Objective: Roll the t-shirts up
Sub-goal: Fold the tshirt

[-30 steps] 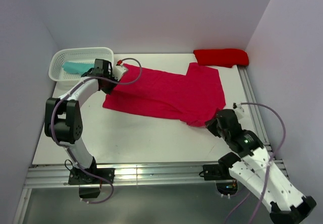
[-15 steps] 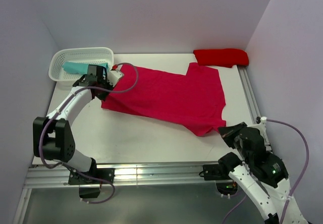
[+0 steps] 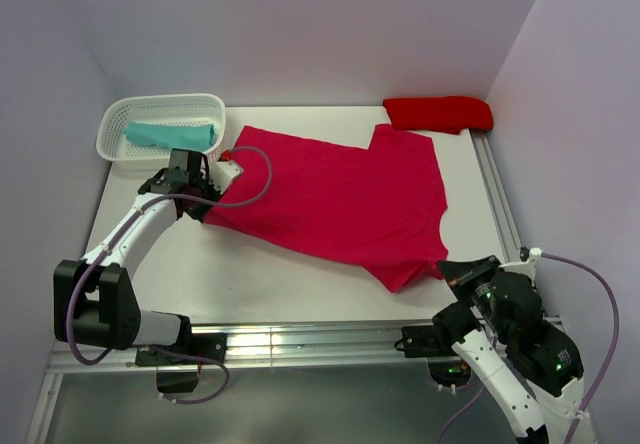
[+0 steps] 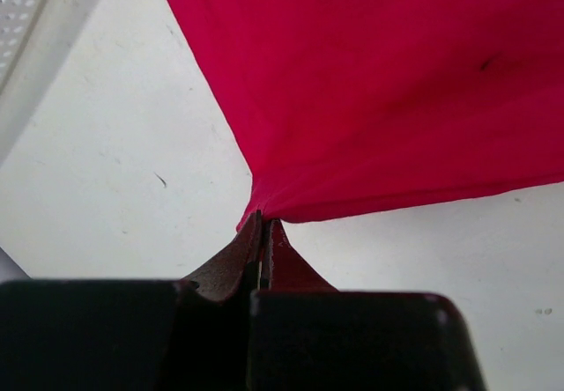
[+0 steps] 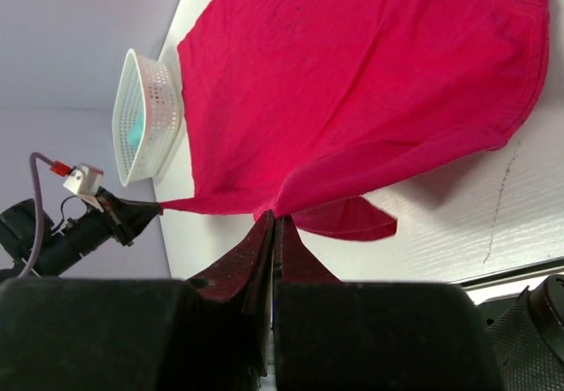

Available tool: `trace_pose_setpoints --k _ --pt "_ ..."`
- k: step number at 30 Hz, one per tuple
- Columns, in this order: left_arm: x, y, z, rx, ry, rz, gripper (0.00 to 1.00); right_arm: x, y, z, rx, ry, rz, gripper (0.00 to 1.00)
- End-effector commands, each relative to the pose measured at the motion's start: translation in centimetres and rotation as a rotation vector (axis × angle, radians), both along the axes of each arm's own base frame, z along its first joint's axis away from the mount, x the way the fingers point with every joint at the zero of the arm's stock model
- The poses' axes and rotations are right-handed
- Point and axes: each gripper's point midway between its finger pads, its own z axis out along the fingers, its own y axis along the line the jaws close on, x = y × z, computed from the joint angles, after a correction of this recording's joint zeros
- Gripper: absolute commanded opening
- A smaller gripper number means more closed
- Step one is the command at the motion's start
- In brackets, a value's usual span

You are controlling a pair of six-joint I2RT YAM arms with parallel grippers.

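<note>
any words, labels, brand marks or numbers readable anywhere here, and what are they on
No text can be read in any view.
Raspberry-crimson cloth t-shirt: plain, no print or tag showing.
Folded scarlet t-shirt: plain.
Teal t-shirt in the white plastic lattice basket: no label visible on either.
Black and white robot arms: no lettering that can be made out.

White shells, black joints on left arm (image 3: 138,228) and right arm (image 3: 494,376), lilac cables (image 3: 269,167), black tapered left gripper (image 4: 262,229).

A white lattice basket (image 3: 125,154) sits at the far left corner of the white table (image 3: 270,279).
</note>
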Motion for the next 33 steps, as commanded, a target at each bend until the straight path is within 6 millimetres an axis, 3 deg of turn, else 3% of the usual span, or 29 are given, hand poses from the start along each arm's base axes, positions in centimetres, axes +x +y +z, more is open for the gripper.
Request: trace_pose_setpoints --k 1,19,23,27,33 --pt "0.7 0.1 1.0 0.015 -0.042 -0.001 0.00 0.5 0.0 1.2 -0.005 -0.015 -0.010 0.00" --pt "9.0 -0.3 -1.4 0.053 -0.010 0.079 0.00 8.5 -1.1 2.5 -0.330 0.091 -0.154 0.00" --pt "10.0 -0.4 -1.8 0.056 -0.007 0.086 0.00 10.4 -0.9 1.9 -0.367 0.106 -0.110 0.00" --pt "10.9 -0.5 -2.5 0.063 0.001 0.091 0.00 12.1 -2.6 0.9 -0.369 0.128 -0.142 0.00" --pt "11.8 -0.5 -3.2 0.076 0.006 0.101 0.00 13.8 -2.8 -0.5 -0.396 0.172 -0.101 0.00"
